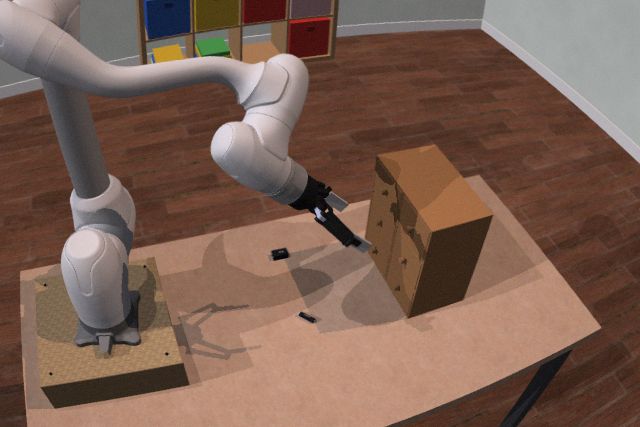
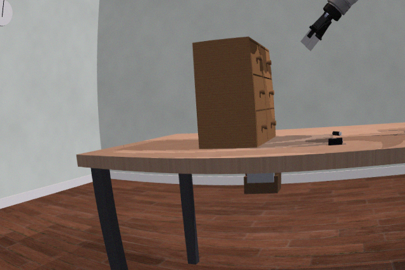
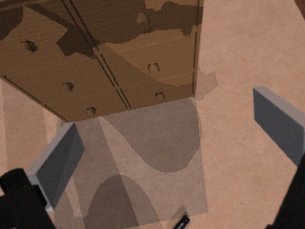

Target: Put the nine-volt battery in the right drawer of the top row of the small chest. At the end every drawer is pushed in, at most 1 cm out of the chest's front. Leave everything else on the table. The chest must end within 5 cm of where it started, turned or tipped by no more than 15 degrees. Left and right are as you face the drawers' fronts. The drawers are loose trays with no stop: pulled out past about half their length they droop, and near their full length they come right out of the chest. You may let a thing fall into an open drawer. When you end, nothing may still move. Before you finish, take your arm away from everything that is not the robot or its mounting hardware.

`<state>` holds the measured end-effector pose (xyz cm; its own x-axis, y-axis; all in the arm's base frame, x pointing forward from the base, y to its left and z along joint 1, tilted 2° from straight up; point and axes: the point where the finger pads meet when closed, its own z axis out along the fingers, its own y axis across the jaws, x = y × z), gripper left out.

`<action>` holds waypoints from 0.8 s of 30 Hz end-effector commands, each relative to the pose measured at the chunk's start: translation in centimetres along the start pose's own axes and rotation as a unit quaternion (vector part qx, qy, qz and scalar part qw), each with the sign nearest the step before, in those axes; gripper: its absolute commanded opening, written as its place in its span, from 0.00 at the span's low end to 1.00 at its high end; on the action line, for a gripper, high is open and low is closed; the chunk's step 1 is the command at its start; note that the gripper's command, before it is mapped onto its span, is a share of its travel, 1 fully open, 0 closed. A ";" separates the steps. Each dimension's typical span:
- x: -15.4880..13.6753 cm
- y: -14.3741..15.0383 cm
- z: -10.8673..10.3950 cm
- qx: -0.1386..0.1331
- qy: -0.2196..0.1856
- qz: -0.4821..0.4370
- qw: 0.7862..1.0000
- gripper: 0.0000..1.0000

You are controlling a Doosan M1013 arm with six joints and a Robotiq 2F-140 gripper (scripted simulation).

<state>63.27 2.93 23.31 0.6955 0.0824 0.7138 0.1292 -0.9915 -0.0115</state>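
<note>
The small wooden chest (image 1: 439,195) (image 2: 225,93) (image 3: 110,57) stands upright on the table (image 1: 361,375) (image 2: 196,159), and all its drawers look pushed in. Its top-row right drawer (image 2: 267,61) is shut. The nine-volt battery (image 1: 279,254) (image 2: 335,141), a small black block, lies on the table some way in front of the drawers. My gripper (image 1: 350,222) (image 2: 311,40) (image 3: 163,120) is open and empty. It is tilted and hangs in the air in front of the chest's drawer face, well above the table.
A slim black stick with a white tip (image 1: 307,316) (image 2: 336,133) (image 3: 181,221) lies on the table nearer the front edge. The arm's base stands on a block (image 1: 103,365) at the table's left end. A shelf unit (image 1: 237,9) stands by the far wall.
</note>
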 end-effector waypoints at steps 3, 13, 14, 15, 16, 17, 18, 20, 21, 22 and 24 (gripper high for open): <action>0.1 -0.2 0.7 0.022 0.044 -0.002 0.999 1.00; 0.0 -0.3 1.5 0.024 0.078 -0.001 0.997 1.00; 0.0 -0.3 1.6 0.024 0.082 -0.001 0.996 1.00; 0.0 -0.3 1.7 0.024 0.085 -0.001 0.996 1.00; 0.1 -0.3 1.7 0.023 0.089 -0.001 0.996 1.00; 0.1 -0.2 1.8 0.023 0.093 -0.001 0.995 1.00; 0.1 -0.3 1.9 0.023 0.097 -0.001 0.995 1.00; 0.0 -0.3 2.0 0.024 0.101 -0.001 0.995 1.00; 0.0 -0.3 2.0 0.024 0.101 -0.001 0.995 1.00; 0.0 -0.3 2.1 0.024 0.105 -0.001 0.994 1.00; 0.1 -0.3 2.3 0.023 0.114 -0.001 0.993 1.00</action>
<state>64.74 3.42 22.02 0.6306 0.0658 0.7733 0.1400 -0.9897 -0.0300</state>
